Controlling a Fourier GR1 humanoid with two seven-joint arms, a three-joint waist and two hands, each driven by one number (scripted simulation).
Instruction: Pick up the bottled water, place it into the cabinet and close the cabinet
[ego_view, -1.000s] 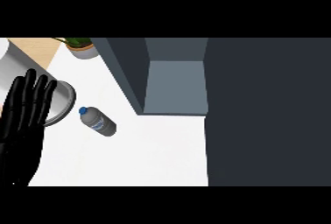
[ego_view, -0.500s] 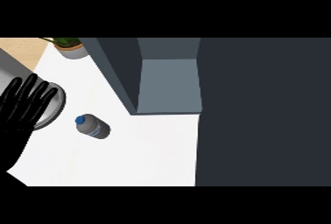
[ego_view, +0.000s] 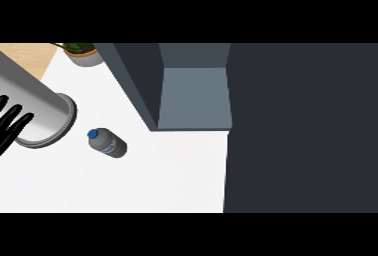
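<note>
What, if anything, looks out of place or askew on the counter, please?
Nothing looks spilled or damaged. The bottled water shows slanted on the counter, its top end toward the upper left; that is only this steep view, and it stands upright. The cabinet stands open.

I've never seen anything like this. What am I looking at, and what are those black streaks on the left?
You are looking down from a humanoid robot's head at a white kitchen counter. The black streaks are the fingers of its left hand, straight and holding nothing; the right hand is out of sight. A bottled water with a blue cap stands on the counter beside a grey cylinder I cannot identify. A potted plant stands behind. The open cabinet is where the bottle should go.
</note>
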